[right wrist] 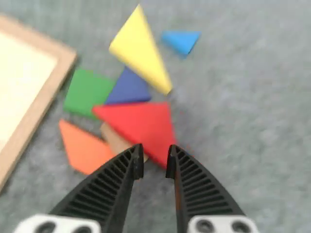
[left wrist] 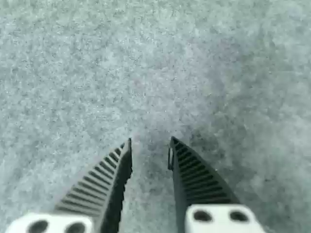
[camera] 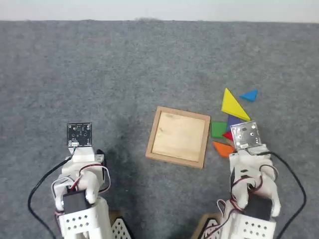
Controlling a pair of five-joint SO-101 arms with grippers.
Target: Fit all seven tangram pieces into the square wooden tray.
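Right gripper point(right wrist: 154, 158) jaws are set a narrow gap apart and nothing is held between them. Its fingertips point(right wrist: 137, 154) are positioned at the near edge of the red triangle point(right wrist: 143, 124); whether they touch it cannot be told. In the high view this gripper is hidden beneath its wrist camera, at the right-hand cluster of pieces.

Left gripper point(left wrist: 149, 145) jaws are likewise parted by a small gap and are empty. It is held over bare grey mat point(left wrist: 155, 63), well apart from the tray point(camera: 179, 137) and from every piece.

The tray is located at the middle of the mat, between the two arms, and no piece is seated in it. All pieces are grouped beside its right edge:

- The green square point(right wrist: 87, 92) lies just beside the tray rim point(right wrist: 48, 92).
- The indigo piece point(right wrist: 129, 88) lies between the green square and the yellow triangle point(right wrist: 141, 51), touching both.
- The red triangle lies against the indigo piece and partly covers a tan piece point(right wrist: 114, 138).
- The orange piece point(right wrist: 82, 148) lies next to the tan piece, near the tray rim.
- The blue triangle point(right wrist: 181, 40) lies apart from the others, just beyond the yellow triangle.
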